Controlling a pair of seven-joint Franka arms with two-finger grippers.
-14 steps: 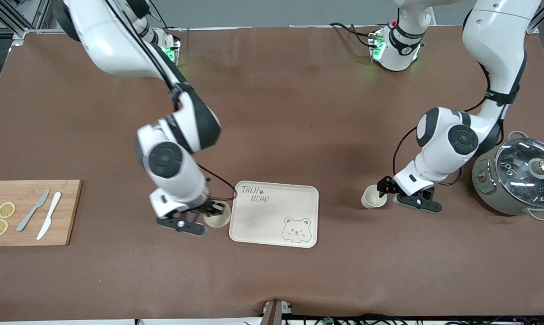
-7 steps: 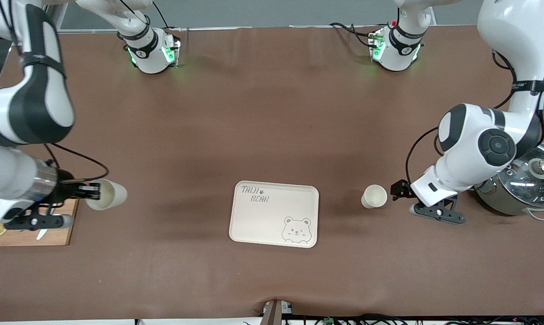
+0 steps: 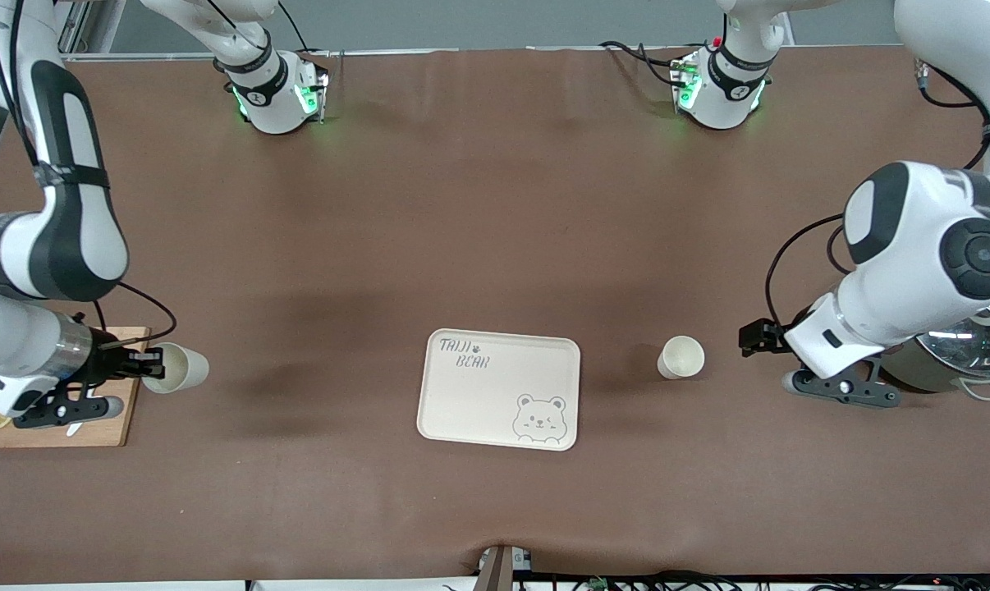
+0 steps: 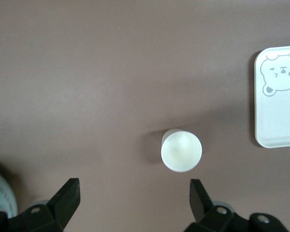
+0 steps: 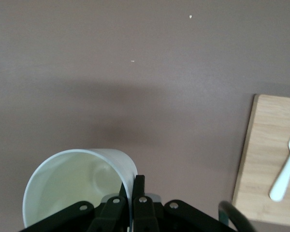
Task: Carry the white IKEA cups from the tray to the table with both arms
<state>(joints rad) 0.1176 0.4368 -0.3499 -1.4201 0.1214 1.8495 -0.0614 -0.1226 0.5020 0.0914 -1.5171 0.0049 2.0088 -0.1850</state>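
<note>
Seen from the front camera, the cream rounded-rectangle tray printed with a cartoon bear [image 3: 499, 389] lies bare on the matte brown table [image 3: 495, 230], both cups already off it. One small cream-white handleless cup [image 3: 680, 357] stands upright on the table, near the tray toward the left arm's end, while the left gripper [image 3: 759, 336] hangs high above the table, off to the cup's side, jaws spread and holding nothing. At the right arm's end, the right gripper [image 3: 144, 361] pinches the rim of the second cream-white cup [image 3: 175, 368], carried tilted over the table just beside the bamboo cutting board [image 3: 109, 410]; a grey cooking pot with a glass lid [image 3: 967, 349] sits partly hidden under the left arm. The left wrist view shows the released cup [image 4: 181, 150] standing free on the brown sheet far below and beyond the wide-apart fingers [image 4: 67, 193], with a corner of the bear tray [image 4: 278, 96] well apart from it. The right wrist view shows the jaws pressed together on the wall of the held cup [image 5: 77, 186] above bare table, the board [image 5: 268, 159] and a white plastic knife [image 5: 286, 166] alongside. By this evidence one cup is delivered; the other, it seems, only awaits setting down and release.
</note>
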